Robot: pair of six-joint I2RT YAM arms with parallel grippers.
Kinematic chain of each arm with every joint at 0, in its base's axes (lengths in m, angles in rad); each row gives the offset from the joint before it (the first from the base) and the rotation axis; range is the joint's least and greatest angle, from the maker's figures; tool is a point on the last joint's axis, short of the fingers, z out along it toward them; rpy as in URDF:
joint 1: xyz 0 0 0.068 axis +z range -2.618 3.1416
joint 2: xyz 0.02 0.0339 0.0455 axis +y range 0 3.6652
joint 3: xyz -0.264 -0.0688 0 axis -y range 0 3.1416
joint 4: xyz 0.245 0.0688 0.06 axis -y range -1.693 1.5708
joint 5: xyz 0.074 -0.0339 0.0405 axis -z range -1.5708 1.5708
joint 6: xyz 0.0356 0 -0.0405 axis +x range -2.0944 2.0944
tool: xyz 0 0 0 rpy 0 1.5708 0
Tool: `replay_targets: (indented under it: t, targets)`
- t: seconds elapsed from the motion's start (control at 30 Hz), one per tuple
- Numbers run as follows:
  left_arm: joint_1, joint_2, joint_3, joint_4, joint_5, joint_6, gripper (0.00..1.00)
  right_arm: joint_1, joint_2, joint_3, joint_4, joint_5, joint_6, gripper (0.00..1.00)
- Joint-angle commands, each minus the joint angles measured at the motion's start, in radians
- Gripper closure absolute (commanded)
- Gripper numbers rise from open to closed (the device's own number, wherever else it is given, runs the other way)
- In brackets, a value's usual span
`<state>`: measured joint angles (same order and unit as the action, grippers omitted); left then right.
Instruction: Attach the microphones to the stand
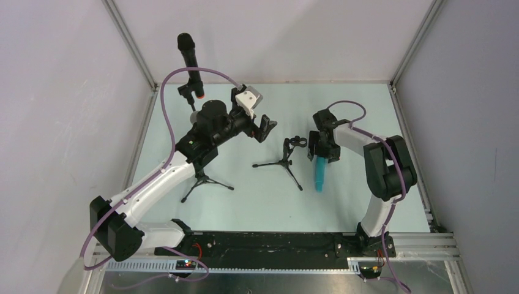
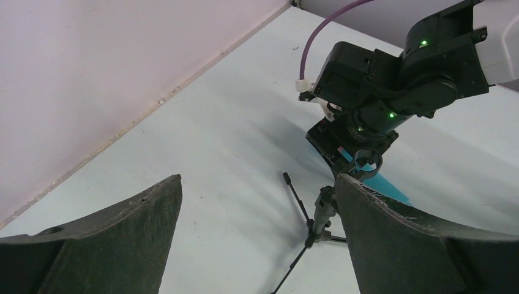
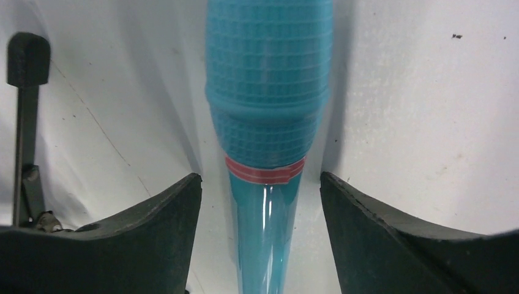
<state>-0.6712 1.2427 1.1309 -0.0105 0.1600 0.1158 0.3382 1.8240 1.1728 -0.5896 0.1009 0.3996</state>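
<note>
The right gripper (image 1: 322, 150) is hovering low over the blue microphone (image 1: 319, 174), which is lying flat on the pale table (image 1: 367, 110) to the right of the small tripod stand (image 1: 286, 160). The gripper's own camera is showing its fingers (image 3: 153, 233) standing apart on either side of the microphone's (image 3: 266, 92) slim handle, with bare table showing in the gap on each side; they are parted and touching nothing. That close view is also picking out a red band (image 3: 264, 172) where the mesh head meets the handle, and one rubber-tipped leg of the stand (image 3: 24, 92) at the left edge, details the overhead camera is not resolving.

The left gripper (image 1: 264, 127) is hanging above the middle of the table with its jaws spread wide and nothing between them. Its camera, looking out between the two dark fingers (image 2: 122, 226), is taking in the small stand's (image 2: 321, 211) empty ring clip (image 2: 366, 160), the right gripper (image 2: 352, 138) beyond it and a sliver of the blue microphone (image 2: 384, 185) on the table.

Only the overhead camera is showing the black microphone (image 1: 188, 58), which is sitting tilted, head up, at the top of a taller tripod stand (image 1: 205, 182) at the far left, the left arm crossing in front of its pole.
</note>
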Motion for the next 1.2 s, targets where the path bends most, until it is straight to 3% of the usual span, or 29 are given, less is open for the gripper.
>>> replay_targets:
  t: [0.0, 0.2, 0.33, 0.43, 0.47, 0.83, 1.17]
  targets:
    - [-0.007, -0.032, -0.003, 0.026, -0.002, 0.031, 0.02, 0.019, -0.026, 0.006, -0.04, 0.073, -0.024, 0.26]
    - [-0.01, -0.033, -0.005, 0.026, -0.005, 0.033, 0.02, 0.012, -0.01, 0.006, -0.04, 0.05, -0.022, 0.44]
    - [-0.009, -0.034, -0.005, 0.026, -0.006, 0.034, 0.02, 0.003, 0.004, 0.006, -0.038, 0.039, -0.024, 0.68]
    - [-0.01, -0.036, -0.005, 0.027, -0.008, 0.037, 0.02, 0.0, 0.001, 0.007, -0.034, 0.038, -0.029, 0.95]
    - [-0.01, -0.036, -0.005, 0.026, -0.009, 0.037, 0.02, -0.002, -0.001, 0.007, -0.035, 0.038, -0.032, 0.99]
    - [-0.012, -0.032, -0.006, 0.027, -0.017, 0.04, 0.02, -0.01, -0.12, 0.007, -0.001, -0.015, -0.074, 1.0]
    - [-0.019, -0.029, -0.011, 0.026, 0.003, 0.045, 0.02, -0.008, -0.472, -0.065, 0.105, -0.068, -0.11, 1.0]
